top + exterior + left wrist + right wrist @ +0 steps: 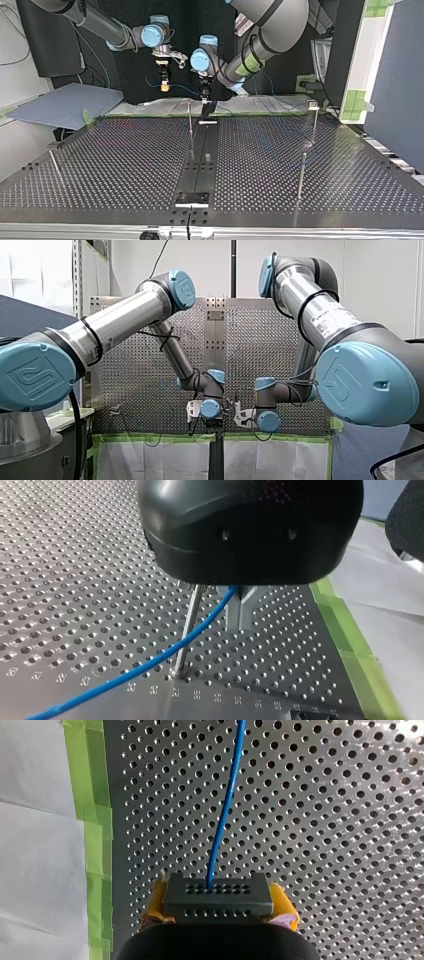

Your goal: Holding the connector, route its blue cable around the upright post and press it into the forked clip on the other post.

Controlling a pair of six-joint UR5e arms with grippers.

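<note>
Presently, my right gripper (220, 904) clamps the connector (218, 895) between yellow pads (156, 901), its blue cable (225, 810) passing over the perforated table (325, 820) beside green tape (92, 835) and crossing the upright post (189, 630) near the fingers of my left gripper (205, 98), whose grip state cannot be told.

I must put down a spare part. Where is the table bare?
Bare: perforated metal table between the thin metal rod at the top view's left and the black centre strip. Crowded: far edge, by my left end effector.
</note>
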